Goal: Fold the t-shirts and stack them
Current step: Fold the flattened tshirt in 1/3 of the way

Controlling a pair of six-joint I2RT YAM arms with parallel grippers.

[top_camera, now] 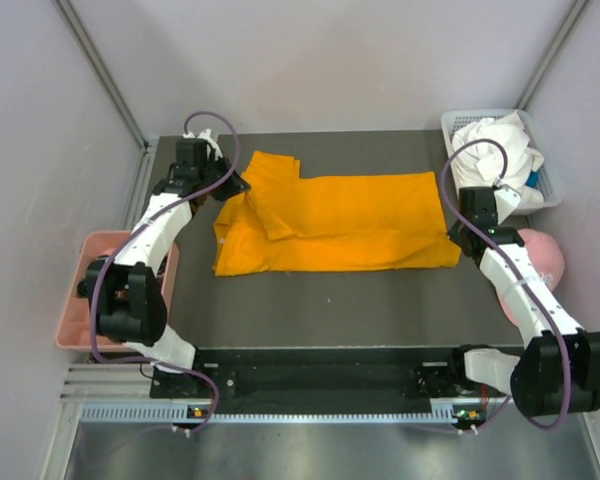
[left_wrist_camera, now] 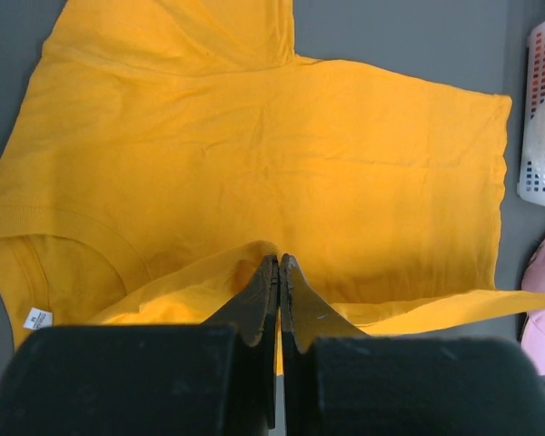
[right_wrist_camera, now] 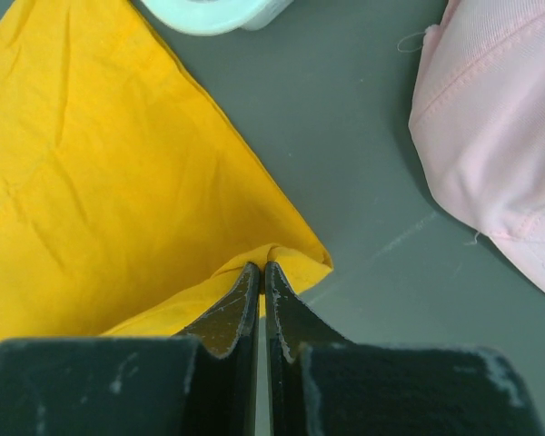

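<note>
1. OK, orange t-shirt (top_camera: pixel 350 225) lies on the surface (top_camera: pixel 310 310), spread across the middle towards the far edge. It is partly folded: a doubled layer sits over its left part, with a sleeve poking towards the far left corner.
2. Left tool (left_wrist_camera: pixel 279 263) is at the shirt's left end, near the far left corner. Jaws are pressed together with a ridge of orange fabric pinched between the tips. The collar with its white label (left_wrist_camera: pixel 37 318) shows just beside it in the left wrist view.
3. Right tool (right_wrist_camera: pixel 262 268) is at the right edge of the surface. Jaws are fully closed on the shirt's near right corner, and the cloth peaks up into the tips.
4. White t-shirt (top_camera: pixel 495 150) is bunched in the white basket (top_camera: pixel 550 190) at the far right corner, well apart from the orange one.
5. Pink cap (top_camera: pixel 542 255) is at the right edge, just beside the right arm and near the pinched corner but not touching it.
6. Pink bin (top_camera: pixel 75 300) sits off the left edge, beside the left arm.
</note>
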